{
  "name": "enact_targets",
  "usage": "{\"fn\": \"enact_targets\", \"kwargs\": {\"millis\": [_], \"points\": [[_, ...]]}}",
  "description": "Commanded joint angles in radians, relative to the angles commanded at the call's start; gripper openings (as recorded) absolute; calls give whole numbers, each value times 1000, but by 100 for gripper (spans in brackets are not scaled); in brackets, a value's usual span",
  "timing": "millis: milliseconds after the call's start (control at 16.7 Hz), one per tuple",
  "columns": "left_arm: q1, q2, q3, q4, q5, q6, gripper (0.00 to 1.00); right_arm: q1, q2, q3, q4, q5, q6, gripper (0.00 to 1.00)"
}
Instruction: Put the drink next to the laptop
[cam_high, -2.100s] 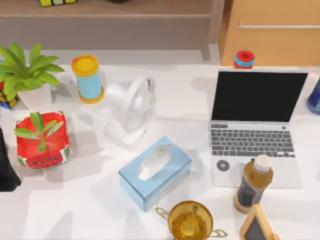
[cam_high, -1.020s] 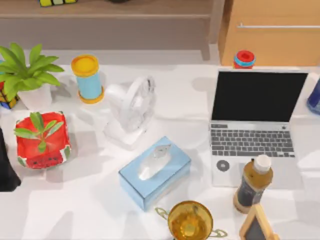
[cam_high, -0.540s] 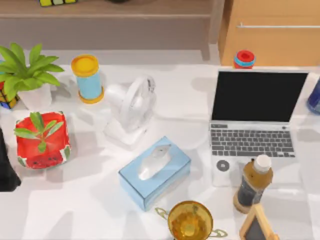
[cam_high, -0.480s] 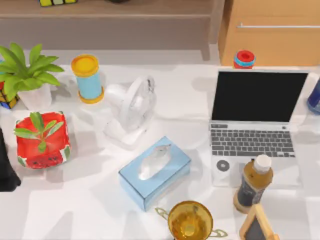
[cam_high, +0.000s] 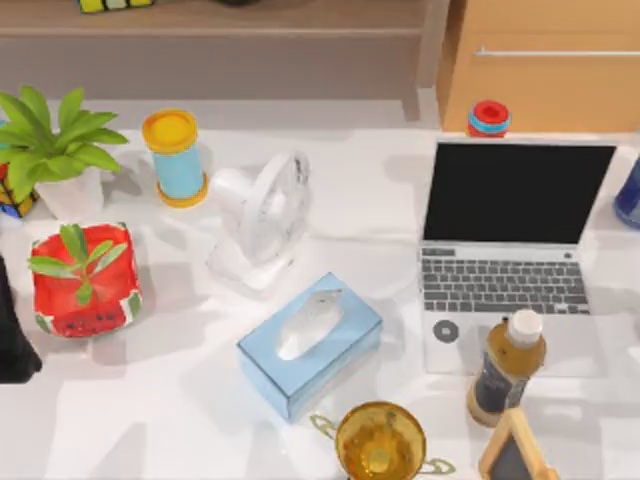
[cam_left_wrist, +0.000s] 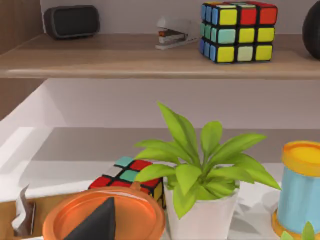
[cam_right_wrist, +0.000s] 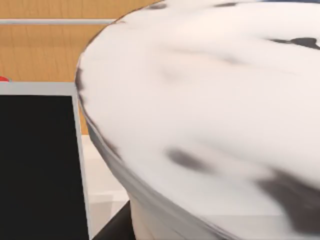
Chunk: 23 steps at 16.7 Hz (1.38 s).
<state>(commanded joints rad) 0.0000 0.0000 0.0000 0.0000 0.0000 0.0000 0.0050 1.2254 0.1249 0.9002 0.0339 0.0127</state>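
our drink bottle (cam_high: 507, 368) stands upright at the front edge of the laptop (cam_high: 505, 262), touching its palm rest. we cannot tell how either claw stands. any reach from the right risks tipping the tall bottle onto the keyboard, or into the small frame (cam_high: 515, 449) just beside it.

Matte black left arm (cam_high: 12, 335), a blunt, bulky dark shape, plain and without visible markings
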Motion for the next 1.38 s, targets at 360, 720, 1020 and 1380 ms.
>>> {"fn": "enact_targets", "kwargs": {"millis": [360, 720, 1020, 1380], "points": [[0, 0, 0, 0, 0, 0, 100, 0, 1, 1, -1, 2, 2, 0], [0, 0, 0, 0, 0, 0, 100, -1, 44, 0, 72, 1, 1, 0], [0, 0, 0, 0, 0, 0, 100, -2, 131, -5, 207, 1, 0, 0], [0, 0, 0, 0, 0, 0, 100, 1, 245, -27, 343, 5, 1, 0]]}}
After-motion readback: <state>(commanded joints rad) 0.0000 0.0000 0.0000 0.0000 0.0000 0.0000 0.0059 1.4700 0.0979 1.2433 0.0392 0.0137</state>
